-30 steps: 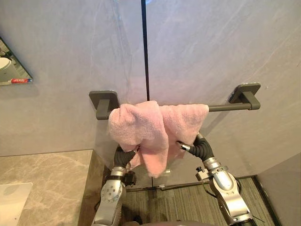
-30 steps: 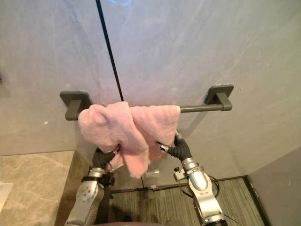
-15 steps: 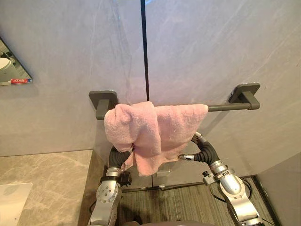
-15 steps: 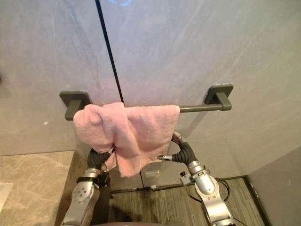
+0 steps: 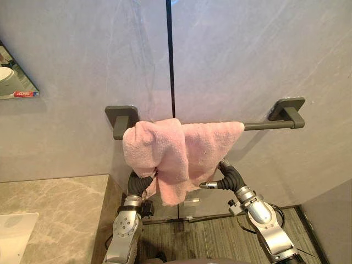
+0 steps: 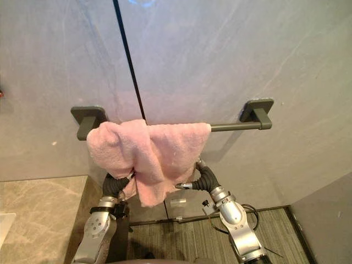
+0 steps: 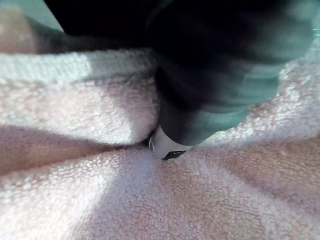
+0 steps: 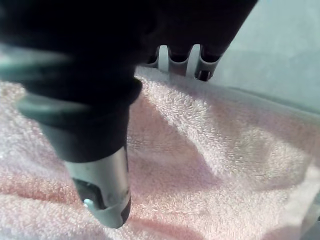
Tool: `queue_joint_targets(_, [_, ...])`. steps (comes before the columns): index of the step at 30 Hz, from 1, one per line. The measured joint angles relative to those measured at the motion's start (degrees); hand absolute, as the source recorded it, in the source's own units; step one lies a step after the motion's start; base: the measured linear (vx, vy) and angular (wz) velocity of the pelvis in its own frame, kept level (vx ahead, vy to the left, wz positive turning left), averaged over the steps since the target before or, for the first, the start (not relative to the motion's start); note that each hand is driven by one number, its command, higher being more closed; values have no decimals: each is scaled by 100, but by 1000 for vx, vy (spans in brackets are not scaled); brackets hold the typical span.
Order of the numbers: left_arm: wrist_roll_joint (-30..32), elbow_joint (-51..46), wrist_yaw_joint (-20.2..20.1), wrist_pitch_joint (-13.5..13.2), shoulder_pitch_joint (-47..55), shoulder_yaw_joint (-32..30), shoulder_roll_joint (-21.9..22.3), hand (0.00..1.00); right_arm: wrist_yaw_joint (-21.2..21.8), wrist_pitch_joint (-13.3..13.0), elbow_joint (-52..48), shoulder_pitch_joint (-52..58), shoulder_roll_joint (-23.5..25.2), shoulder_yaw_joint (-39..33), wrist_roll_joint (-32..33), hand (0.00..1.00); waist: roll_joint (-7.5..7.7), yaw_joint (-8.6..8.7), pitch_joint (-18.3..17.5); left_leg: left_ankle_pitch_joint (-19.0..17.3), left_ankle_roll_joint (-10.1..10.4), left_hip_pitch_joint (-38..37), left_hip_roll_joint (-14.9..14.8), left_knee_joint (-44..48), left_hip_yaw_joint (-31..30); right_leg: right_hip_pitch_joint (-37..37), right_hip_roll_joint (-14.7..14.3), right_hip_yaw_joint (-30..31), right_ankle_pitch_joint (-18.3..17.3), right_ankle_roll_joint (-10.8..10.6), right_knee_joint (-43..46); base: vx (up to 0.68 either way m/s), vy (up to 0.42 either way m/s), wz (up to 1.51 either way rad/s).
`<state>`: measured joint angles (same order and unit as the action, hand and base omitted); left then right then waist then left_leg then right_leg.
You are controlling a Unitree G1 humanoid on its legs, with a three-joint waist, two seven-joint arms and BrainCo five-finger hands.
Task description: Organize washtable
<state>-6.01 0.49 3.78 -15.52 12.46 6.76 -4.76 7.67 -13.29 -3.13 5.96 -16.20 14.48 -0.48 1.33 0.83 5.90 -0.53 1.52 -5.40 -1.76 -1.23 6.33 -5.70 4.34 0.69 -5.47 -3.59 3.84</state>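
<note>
A pink towel [image 5: 176,151] hangs bunched over the left two thirds of a dark grey towel bar [image 5: 264,125] on the wall. My left hand [image 5: 140,184] sits under the towel's lower left. Its fingers are behind the cloth, and in the left wrist view its thumb [image 7: 172,145] digs into a fold of the towel [image 7: 100,190]. My right hand [image 5: 228,179] is at the towel's lower right, with its thumb [image 8: 102,195] straight over the cloth. The straight fingers [image 8: 177,57] reach the towel's [image 8: 225,150] far edge.
A marble counter [image 5: 60,206] with a white basin [image 5: 14,234] lies at the lower left. A mirror corner [image 5: 14,80] shows at the left edge. The bar's right bracket [image 5: 289,107] and right third are bare. A grey partition [image 5: 330,220] stands at the lower right.
The towel's left bunch shifted left with my left hand. My right hand came off the towel's right side, dropped, then moved back left to the cloth.
</note>
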Motion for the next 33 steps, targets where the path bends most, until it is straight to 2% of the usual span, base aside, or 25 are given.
queue_joint_targets(3, [-1, 0, 0, 0, 0, 2, 0, 100, -2, 0, 5, -56, 8, 26, 0, 0, -2, -2, -2, 3, -1, 9, 2, 0, -17, 0, 2, -18, 0, 0, 0, 0, 0, 3])
queue_joint_targets(4, [-3, 2, 1, 0, 0, 2, 0, 100, -10, 0, 17, -104, 4, 54, 0, 100, -8, 2, -6, 5, 0, 13, 4, 0, -26, 0, 3, -27, 0, 0, 0, 0, 0, 3])
queue_joint_targets(19, [-4, 152, 5, -2, -2, 285, -59, 100, -150, 3, 397, -453, 190, 234, 2, 100, 6, -3, -22, 43, 7, 59, -6, 2, -79, 12, -4, -65, 4, 7, -6, 0, 0, 2])
queue_joint_targets(33, [1, 231, -73, -7, -24, 416, -45, 100, -146, 3, 394, -453, 390, 220, -3, 100, 98, -2, -79, 89, 11, 53, -1, -91, -67, 67, -8, -61, 6, 10, 4, 0, 0, 0])
